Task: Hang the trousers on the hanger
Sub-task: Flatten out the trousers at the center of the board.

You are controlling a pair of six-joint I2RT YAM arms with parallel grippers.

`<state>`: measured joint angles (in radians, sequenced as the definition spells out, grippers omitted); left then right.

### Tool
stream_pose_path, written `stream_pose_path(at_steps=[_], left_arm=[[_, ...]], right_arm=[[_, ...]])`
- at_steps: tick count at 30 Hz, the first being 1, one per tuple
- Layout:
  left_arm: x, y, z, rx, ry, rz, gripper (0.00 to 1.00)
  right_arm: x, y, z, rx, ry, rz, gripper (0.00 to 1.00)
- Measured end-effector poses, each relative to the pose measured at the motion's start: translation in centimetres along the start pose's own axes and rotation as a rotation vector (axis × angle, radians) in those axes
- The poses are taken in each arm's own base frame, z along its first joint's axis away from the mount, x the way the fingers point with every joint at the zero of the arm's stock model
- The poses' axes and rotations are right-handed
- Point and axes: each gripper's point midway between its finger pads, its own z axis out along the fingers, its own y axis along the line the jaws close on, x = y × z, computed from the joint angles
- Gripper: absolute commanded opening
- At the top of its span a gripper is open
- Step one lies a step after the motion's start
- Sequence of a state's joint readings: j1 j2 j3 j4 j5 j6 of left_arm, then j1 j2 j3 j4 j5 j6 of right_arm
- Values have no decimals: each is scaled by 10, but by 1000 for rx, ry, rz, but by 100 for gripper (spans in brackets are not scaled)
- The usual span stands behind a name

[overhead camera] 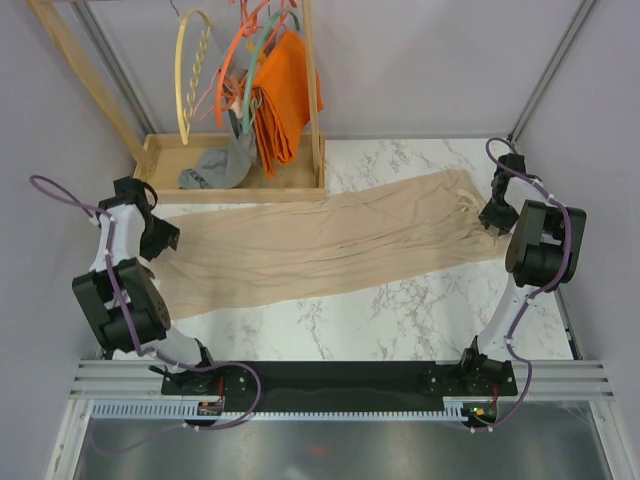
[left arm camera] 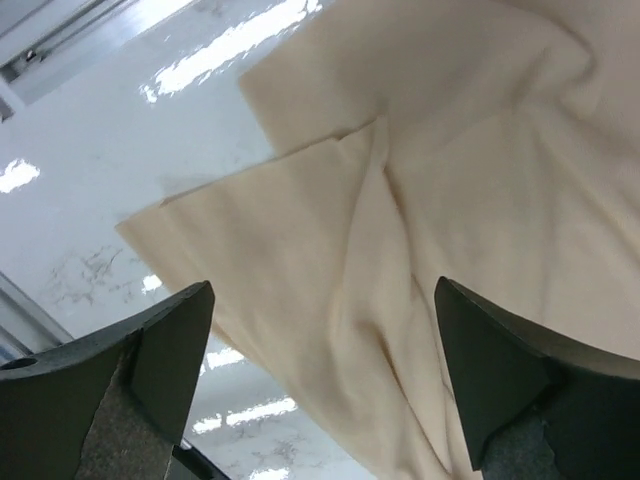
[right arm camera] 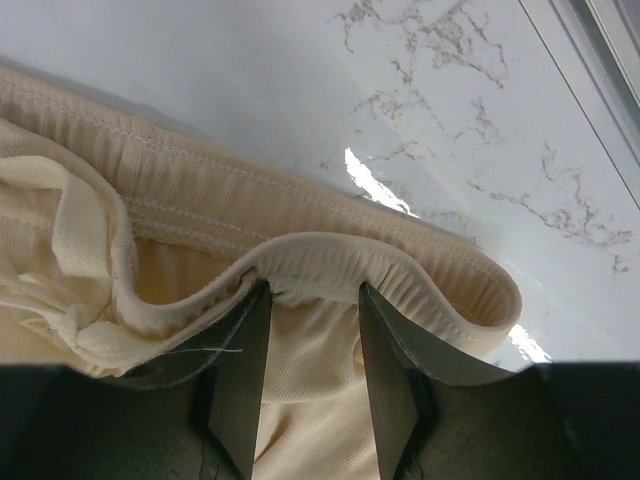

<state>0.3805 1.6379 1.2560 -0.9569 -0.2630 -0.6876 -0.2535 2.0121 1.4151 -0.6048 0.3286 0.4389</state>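
The beige trousers (overhead camera: 330,245) lie flat across the marble table, legs to the left and waist to the right. My left gripper (overhead camera: 165,235) hovers over the leg ends, wide open; in the left wrist view the folded leg fabric (left arm camera: 400,200) shows between the fingers of this gripper (left arm camera: 322,290) without touching them. My right gripper (overhead camera: 492,215) is at the waist end. In the right wrist view its jaws (right arm camera: 313,292) stand partly apart, with their tips tucked under the elastic waistband (right arm camera: 330,255) and loose fabric between them. The pale yellow hanger (overhead camera: 192,75) hangs on the rack at the back left.
A wooden rack with a tray base (overhead camera: 240,190) stands at the back left. It carries an orange cloth (overhead camera: 285,95), orange hangers (overhead camera: 235,60) and a teal hanger (overhead camera: 255,50). A grey garment (overhead camera: 215,170) lies in the tray.
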Motion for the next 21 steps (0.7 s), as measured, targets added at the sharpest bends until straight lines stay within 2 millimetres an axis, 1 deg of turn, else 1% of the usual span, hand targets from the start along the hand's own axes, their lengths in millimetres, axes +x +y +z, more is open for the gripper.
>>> stream_pose_path(at_steps=[1,3,4,5,6,8,9,11,13,14,15,16,17,18,19,21], left_arm=[[4,6,-6,4,-6,-15,97],[20,22,-16,0,-10,-50,92],[29,32,-19,-9,-8,-67,84],[36,41,-22,-21,-5,-85,65],[40,50,-23,-32,-5,-116,58],[44,65,-20,-55,-1,-169,53],[46,75,-16,-71,5,-208,40],[53,97,-4,-117,39,-282,29],[62,114,7,-162,76,-333,30],[66,122,13,-185,99,-357,33],[68,128,18,-204,119,-374,38],[69,132,23,-215,133,-384,40],[70,133,27,-220,141,-389,41],[70,133,31,-217,144,-389,48],[69,132,33,-211,142,-386,50],[66,129,36,-189,134,-384,54]], right_arm=[[-1,2,0,-7,3,2,48],[-1,3,0,-12,8,2,48],[-1,4,0,-14,12,1,48],[-2,4,0,-15,14,1,48],[-2,5,0,-17,15,1,48],[-1,7,-1,-27,23,5,48],[0,8,-2,-33,28,7,48],[1,10,-3,-46,37,12,47],[0,13,-5,-57,42,19,47],[-1,14,-6,-62,43,23,47],[-2,15,-7,-68,43,27,48],[-3,17,-8,-75,42,29,47],[-5,18,-9,-79,41,31,47],[-6,19,-10,-84,38,34,47],[-7,20,-10,-88,37,35,47],[-6,20,-10,-92,41,36,47]])
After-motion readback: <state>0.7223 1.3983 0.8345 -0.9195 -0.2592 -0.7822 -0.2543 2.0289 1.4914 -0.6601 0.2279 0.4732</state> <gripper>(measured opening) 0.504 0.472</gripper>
